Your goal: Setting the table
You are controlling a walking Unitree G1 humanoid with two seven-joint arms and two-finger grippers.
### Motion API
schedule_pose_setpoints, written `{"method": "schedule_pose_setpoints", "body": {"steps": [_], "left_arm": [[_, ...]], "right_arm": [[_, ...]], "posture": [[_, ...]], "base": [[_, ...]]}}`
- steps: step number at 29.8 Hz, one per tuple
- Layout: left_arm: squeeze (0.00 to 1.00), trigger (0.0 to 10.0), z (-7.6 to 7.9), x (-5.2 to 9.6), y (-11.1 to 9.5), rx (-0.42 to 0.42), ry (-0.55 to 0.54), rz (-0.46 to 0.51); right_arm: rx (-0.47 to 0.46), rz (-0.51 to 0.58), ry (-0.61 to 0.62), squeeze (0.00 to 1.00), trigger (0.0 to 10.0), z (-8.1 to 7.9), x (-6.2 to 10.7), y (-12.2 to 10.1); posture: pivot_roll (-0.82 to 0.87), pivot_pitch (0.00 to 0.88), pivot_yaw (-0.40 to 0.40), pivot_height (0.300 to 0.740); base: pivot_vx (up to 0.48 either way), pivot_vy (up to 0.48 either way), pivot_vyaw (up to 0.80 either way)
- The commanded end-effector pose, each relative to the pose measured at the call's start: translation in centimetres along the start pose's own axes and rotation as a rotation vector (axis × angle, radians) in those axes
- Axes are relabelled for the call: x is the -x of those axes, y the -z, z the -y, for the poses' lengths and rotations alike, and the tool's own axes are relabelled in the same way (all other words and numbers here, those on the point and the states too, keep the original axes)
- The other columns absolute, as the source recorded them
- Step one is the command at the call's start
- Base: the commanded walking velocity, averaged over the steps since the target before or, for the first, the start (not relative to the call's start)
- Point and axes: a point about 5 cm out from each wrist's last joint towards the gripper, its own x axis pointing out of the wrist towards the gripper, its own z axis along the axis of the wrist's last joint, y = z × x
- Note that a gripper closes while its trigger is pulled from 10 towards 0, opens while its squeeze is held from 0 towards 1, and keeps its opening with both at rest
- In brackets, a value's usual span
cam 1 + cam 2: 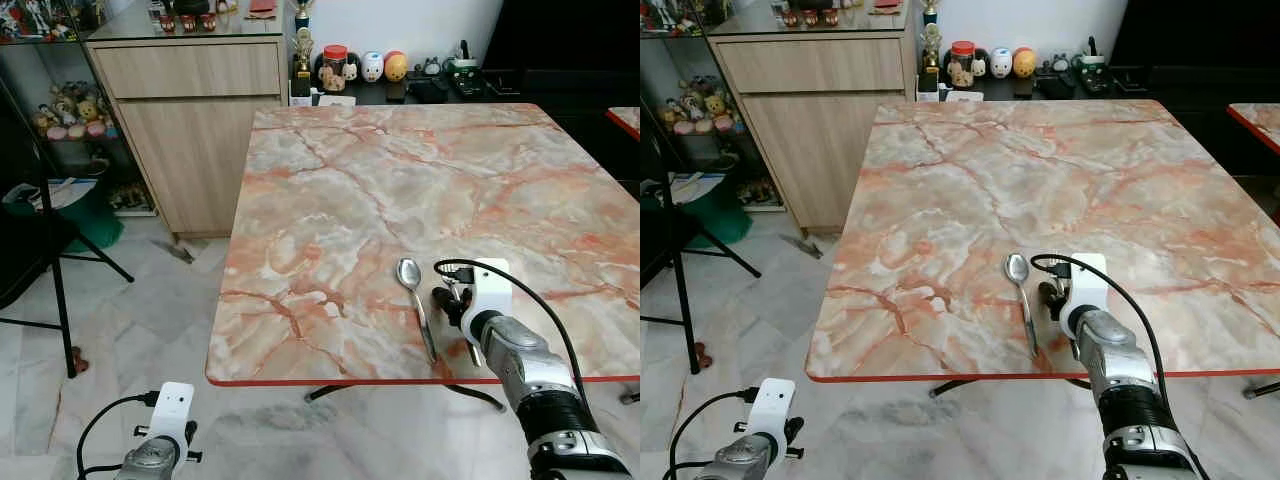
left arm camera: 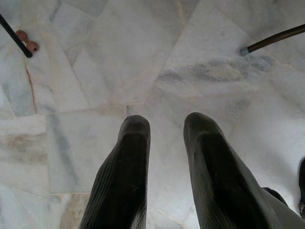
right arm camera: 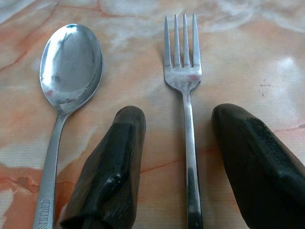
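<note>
A steel spoon (image 1: 415, 300) and a steel fork (image 3: 186, 95) lie side by side on the pink marbled table (image 1: 400, 170), near its front edge, with the spoon on the left. My right gripper (image 3: 180, 114) hangs low over the fork's handle. It is open, one black finger (image 3: 119, 157) between spoon and fork and the other on the fork's far side, neither touching the handle. From the head camera, my right wrist (image 1: 485, 300) covers most of the fork. My left gripper (image 2: 167, 124) hangs open over the floor tiles, holding nothing.
A wooden cabinet (image 1: 190, 120) stands left of the table's far corner. Jars and figurines (image 1: 370, 68) sit on a dark sideboard behind the table. A black folding stand (image 1: 55, 270) is on the floor at left. A table leg (image 2: 274, 39) is near my left gripper.
</note>
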Motion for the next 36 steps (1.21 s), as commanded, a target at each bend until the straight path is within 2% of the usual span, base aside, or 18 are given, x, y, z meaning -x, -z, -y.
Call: {"method": "schedule_pose_setpoints", "body": {"steps": [1,2,36], "left_arm": [[0.00,10.0,0.06,-0.03,0.01,-0.004,0.004,-0.010],[0.00,10.0,0.07,-0.03,0.02,-0.004,0.007,-0.011],[0.00,10.0,0.05,-0.04,-0.06,-0.018,0.018,-0.011]], "right_arm": [[-0.011,-0.042,-0.002,0.00,2.2,-0.21,-0.11,1.00],[-0.011,-0.044,-0.003,0.00,0.0,-0.28,-0.11,1.10],[0.009,-0.033,0.019,0.00,0.0,-0.07,-0.19,0.95]], "posture": [[0.02,0.000,-0.009,0.740],[0.02,0.000,-0.009,0.740],[0.02,0.000,-0.009,0.740]], "base": [[0.000,0.000,0.00],[0.000,0.000,0.00],[0.000,0.000,0.00]]}}
